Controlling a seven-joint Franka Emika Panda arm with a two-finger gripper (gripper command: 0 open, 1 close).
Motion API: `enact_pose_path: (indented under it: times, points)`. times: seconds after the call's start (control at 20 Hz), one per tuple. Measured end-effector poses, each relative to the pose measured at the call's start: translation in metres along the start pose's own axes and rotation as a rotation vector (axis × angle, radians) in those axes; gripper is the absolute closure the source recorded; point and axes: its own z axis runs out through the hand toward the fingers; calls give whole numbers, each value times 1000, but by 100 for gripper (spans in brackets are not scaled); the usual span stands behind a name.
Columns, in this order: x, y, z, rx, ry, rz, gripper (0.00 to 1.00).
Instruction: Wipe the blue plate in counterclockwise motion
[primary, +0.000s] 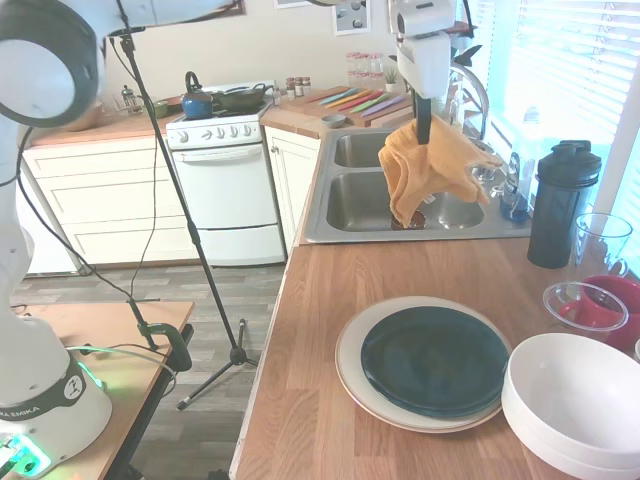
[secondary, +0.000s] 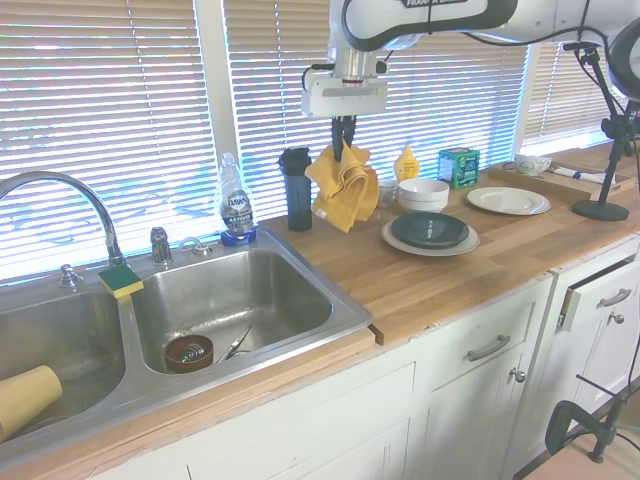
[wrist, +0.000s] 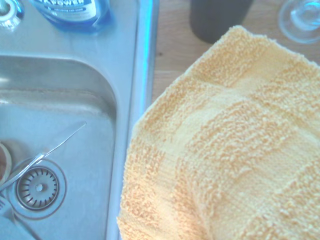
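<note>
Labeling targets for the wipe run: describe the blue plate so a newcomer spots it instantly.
On the wooden countertop beside the steel sink, find the larger cream plate; the blue plate sits stacked on top of it. It is round, glossy and nearly black teal with a low rim, unlike the white bowls right next to it.

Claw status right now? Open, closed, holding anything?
Claw: closed on the yellow cloth, which hangs in the air near the sink edge, not yet at the blue plate.
</note>
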Motion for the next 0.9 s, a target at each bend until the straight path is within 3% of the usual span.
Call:
enact_pose_path:
  times: [0.35, 0.9]
  points:
    - [10, -23, 55, -52, -22, 5, 100]
    - [25, -34, 111, -108, -53, 27, 100]
